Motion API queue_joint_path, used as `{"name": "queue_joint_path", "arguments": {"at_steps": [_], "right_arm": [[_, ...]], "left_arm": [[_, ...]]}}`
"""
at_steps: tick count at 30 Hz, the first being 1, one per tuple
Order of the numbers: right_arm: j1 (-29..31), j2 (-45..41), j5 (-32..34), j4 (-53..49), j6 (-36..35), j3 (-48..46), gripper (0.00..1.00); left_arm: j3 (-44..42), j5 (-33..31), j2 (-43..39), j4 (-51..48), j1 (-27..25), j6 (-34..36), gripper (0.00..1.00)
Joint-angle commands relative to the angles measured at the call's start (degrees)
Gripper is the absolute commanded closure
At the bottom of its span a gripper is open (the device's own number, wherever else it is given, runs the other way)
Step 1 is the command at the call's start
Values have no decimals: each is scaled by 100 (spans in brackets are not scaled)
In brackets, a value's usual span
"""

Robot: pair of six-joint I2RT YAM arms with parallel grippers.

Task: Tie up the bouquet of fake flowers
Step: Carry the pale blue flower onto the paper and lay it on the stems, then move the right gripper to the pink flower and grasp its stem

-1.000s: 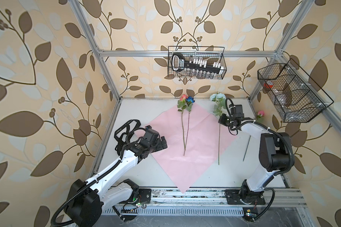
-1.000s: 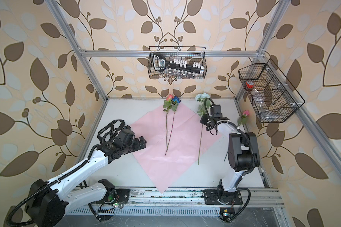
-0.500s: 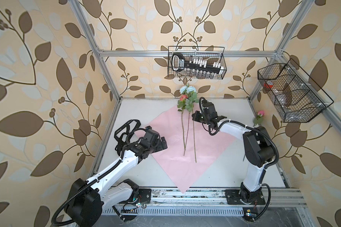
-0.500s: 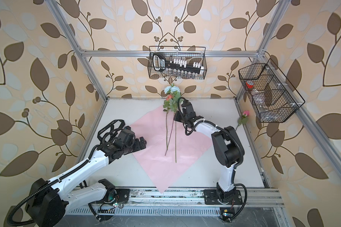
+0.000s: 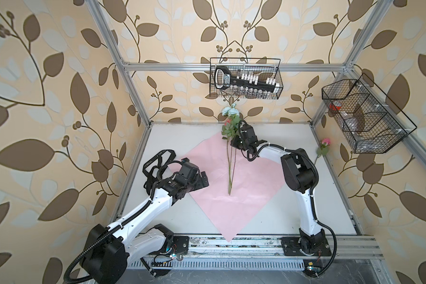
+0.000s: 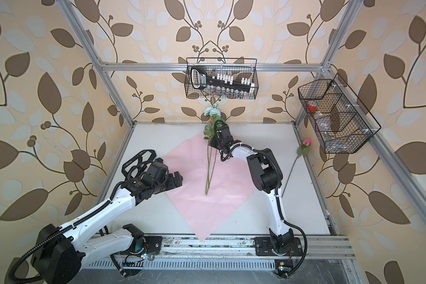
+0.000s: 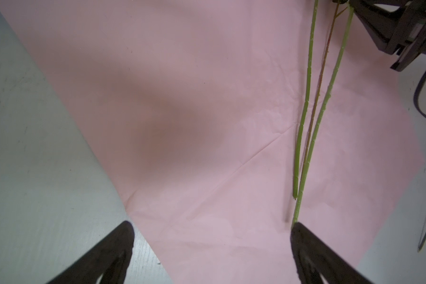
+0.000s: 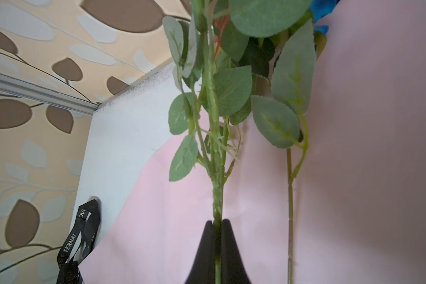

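Right tool (image 8: pixel 217 228) is clenched on the stalk of the pale blue-white flower (image 5: pixel 230 112), just under its leaves. Gripping there keeps the bloom past the far corner of the pink wrapping paper (image 5: pixel 256 177) and lets the long stalk run down beside the two stems (image 5: pixel 229 172) lying on the sheet. In the left wrist view the three stalks converge toward their cut ends, so I read this as laying the third into the bunch; whether its tail touches the paper I can't tell. The bouquet of fake flowers is not yet a bunch: stalks down the middle of the paper, heads toward the back of the table (image 5: pixel 305 209), nothing wrapped or tied. Left tool (image 7: pixel 210 223) is released, jaws wide, hanging over the paper's left edge near the cut ends — close enough to pin or gather the stalks, I'd guess. A pink rose (image 5: pixel 325 142) lies off the paper at the table's right edge, well apart, and will need fetching. The black ribbon (image 5: pixel 158 157) sits at the left edge, partly hidden by my left wrist — that arm is in its own way. My right forearm crosses the paper's right corner and would foul a fold from that side. The back-wall wire basket (image 5: pixel 245 82) and side-wall wire basket (image 5: pixel 364 115) hang clear of the work.
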Motion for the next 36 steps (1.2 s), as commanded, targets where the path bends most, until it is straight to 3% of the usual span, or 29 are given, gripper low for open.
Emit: {"name": "queue_joint_path", "arguments": {"at_steps": [1, 3, 6, 13, 19, 27, 30, 34, 36], "right_arm": [[22, 181, 146, -134, -44, 281, 85], [23, 191, 133, -202, -104, 318, 72], [23, 112, 139, -300, -196, 374, 61], [14, -602, 169, -606, -498, 157, 54], [-194, -2019, 395, -862, -770, -1030, 53], [-1584, -3818, 1216, -1264, -1200, -3294, 51], [-2111, -4013, 2062, -1490, -1611, -3606, 47], [-2860, -3966, 2661, -1508, -1793, -3790, 44], [-3176, -3868, 2845, -1381, -1810, -3845, 38]], "left_arm": [[-30, -138, -105, -19, 4, 37, 1], [-22, -132, -97, -13, 4, 38, 1], [-28, -131, -98, -10, 4, 33, 1], [-44, -107, -162, -8, 4, 11, 1], [-93, -131, -254, 12, 4, -46, 1], [-152, -123, -342, 129, 9, -59, 1], [-190, -96, -369, 212, 5, -59, 1], [-209, -48, -379, 283, 4, -51, 1], [-209, -36, -369, 289, 11, -25, 1]]}}
